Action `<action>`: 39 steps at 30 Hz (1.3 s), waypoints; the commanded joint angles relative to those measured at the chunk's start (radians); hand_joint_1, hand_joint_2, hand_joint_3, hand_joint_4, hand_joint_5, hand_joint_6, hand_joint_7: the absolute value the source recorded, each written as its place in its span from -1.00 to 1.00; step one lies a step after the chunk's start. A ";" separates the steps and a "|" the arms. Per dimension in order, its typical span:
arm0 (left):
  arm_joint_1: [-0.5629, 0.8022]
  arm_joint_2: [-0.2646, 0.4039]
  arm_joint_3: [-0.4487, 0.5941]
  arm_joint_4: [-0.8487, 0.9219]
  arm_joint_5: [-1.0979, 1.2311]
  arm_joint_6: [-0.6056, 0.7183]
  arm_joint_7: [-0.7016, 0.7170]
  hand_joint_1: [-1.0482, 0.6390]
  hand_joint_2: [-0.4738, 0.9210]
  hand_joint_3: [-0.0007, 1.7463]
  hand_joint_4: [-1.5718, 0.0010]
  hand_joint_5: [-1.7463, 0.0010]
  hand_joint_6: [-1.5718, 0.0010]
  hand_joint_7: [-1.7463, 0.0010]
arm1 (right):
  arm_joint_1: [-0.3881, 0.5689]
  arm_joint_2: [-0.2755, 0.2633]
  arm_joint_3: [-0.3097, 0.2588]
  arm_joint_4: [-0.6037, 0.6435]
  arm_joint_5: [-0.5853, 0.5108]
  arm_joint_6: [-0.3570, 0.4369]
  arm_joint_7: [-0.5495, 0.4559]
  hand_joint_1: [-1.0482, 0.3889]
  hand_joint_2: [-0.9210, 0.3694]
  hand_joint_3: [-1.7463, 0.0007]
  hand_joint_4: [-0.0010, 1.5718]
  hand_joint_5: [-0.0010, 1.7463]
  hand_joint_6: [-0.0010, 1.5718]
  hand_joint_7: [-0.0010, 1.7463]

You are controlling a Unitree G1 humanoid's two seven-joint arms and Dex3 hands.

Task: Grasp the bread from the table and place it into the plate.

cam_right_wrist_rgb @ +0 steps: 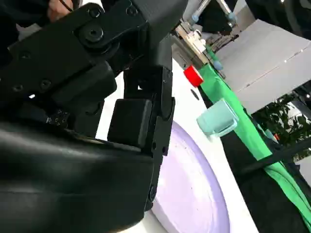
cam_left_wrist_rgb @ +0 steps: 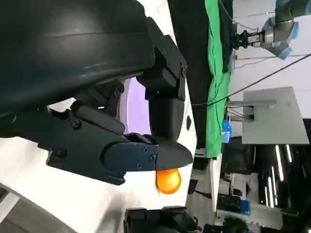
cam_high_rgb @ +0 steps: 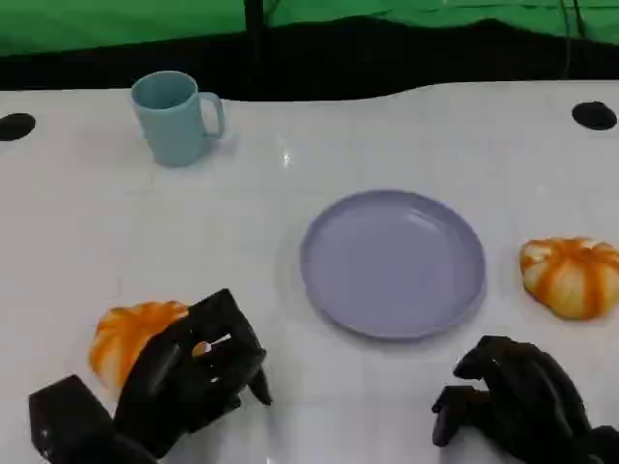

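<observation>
My left hand (cam_high_rgb: 193, 372) sits over the near-left bread (cam_high_rgb: 131, 338); I cannot tell its grip. Right hand (cam_high_rgb: 513, 401) curled, grasping nothing. Bare white tabletop (cam_high_rgb: 290, 145) surrounds the plate (cam_high_rgb: 392, 263).

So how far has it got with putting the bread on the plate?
Barely started. The plate holds nothing yet. The left hand is at the left bread, partly covering it; a firm grip can't be confirmed. The right bread lies untouched, and the right hand holds nothing. Lifting and placing remain.
</observation>
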 commanded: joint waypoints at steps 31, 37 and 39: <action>0.004 0.013 0.016 -0.016 0.032 -0.010 0.011 -0.53 1.00 -0.54 0.06 -1.00 0.34 -1.00 | -0.006 -0.007 -0.011 0.005 0.002 -0.010 0.009 -1.00 -0.70 1.00 1.00 -0.15 1.00 -0.56; 0.038 0.084 -0.002 -0.182 0.134 0.056 0.061 -0.45 1.00 -0.57 0.31 -1.00 0.40 -0.58 | 0.006 -0.007 -0.008 -0.009 0.006 -0.008 0.014 -0.98 -0.71 0.99 1.00 -0.14 1.00 -0.57; 0.039 0.106 -0.007 -0.211 0.163 0.062 0.074 -0.43 1.00 -0.59 0.37 -0.94 0.37 -0.37 | 0.006 -0.006 -0.008 -0.012 0.007 -0.003 0.013 -0.98 -0.71 1.00 1.00 -0.14 1.00 -0.57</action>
